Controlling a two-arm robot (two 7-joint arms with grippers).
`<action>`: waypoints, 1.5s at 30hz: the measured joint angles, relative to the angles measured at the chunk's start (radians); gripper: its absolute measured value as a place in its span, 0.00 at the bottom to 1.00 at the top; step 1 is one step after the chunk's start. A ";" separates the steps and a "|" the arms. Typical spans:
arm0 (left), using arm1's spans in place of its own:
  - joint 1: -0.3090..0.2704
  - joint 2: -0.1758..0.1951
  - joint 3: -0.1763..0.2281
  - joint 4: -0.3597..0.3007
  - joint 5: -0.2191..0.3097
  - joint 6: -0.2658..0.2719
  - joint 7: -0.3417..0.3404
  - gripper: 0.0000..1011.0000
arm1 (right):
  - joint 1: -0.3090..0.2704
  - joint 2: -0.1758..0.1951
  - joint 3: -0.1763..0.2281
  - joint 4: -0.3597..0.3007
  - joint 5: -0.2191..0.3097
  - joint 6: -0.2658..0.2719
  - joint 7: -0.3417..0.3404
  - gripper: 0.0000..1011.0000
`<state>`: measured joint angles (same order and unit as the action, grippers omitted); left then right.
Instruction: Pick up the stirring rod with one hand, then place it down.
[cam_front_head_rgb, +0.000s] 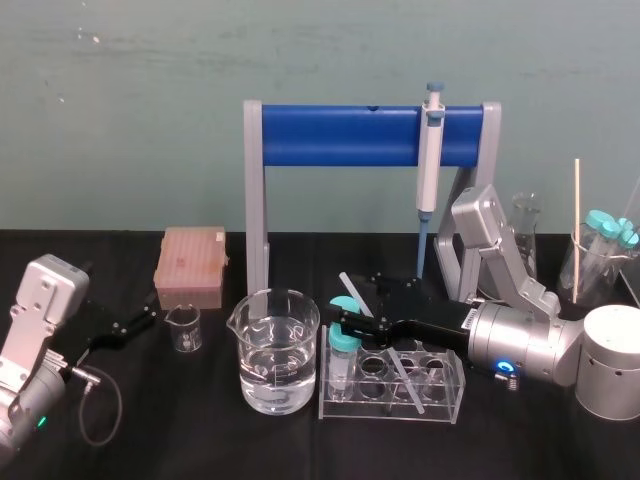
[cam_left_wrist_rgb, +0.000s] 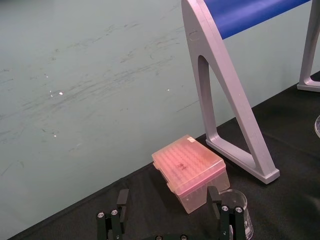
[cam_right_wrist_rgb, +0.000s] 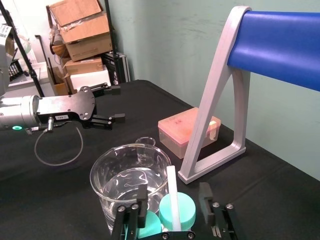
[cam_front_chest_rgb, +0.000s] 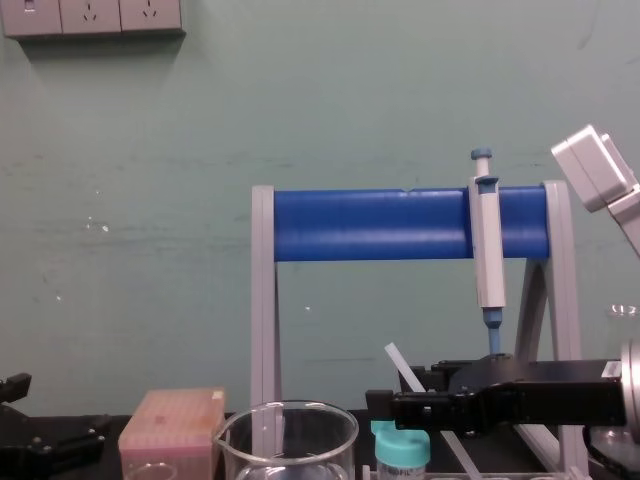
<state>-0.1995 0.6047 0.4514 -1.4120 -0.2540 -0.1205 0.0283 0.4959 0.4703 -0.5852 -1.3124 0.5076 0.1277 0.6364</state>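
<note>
Grasp step: the right pincer (cam_right_wrist_rgb: 173, 192) straddles the stirring rod (cam_right_wrist_rgb: 171, 175), jaws wide apart, holding nothing. Next it must close squarely, then lift. The left pincer (cam_front_head_rgb: 148, 312) sits open, far left.

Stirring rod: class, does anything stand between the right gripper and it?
Nothing visible does. The stirring rod leans in the clear rack, between the right gripper's open fingers, not yet clamped. A teal-capped tube stands close by in the rack. The left gripper sits parked, far left.
</note>
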 joint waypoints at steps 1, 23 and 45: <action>0.000 0.000 0.000 0.000 0.000 0.000 0.000 0.99 | 0.000 0.000 0.000 0.000 0.000 0.000 0.000 0.64; 0.000 0.000 0.000 0.000 0.000 0.000 0.000 0.99 | -0.009 -0.001 0.008 -0.002 0.004 -0.014 0.000 0.07; 0.000 0.000 0.000 0.000 0.000 0.000 0.000 0.99 | -0.124 -0.021 0.179 -0.094 0.132 -0.335 0.050 0.07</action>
<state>-0.1996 0.6047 0.4514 -1.4120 -0.2539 -0.1205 0.0283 0.3717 0.4489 -0.4063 -1.4062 0.6400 -0.2078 0.6862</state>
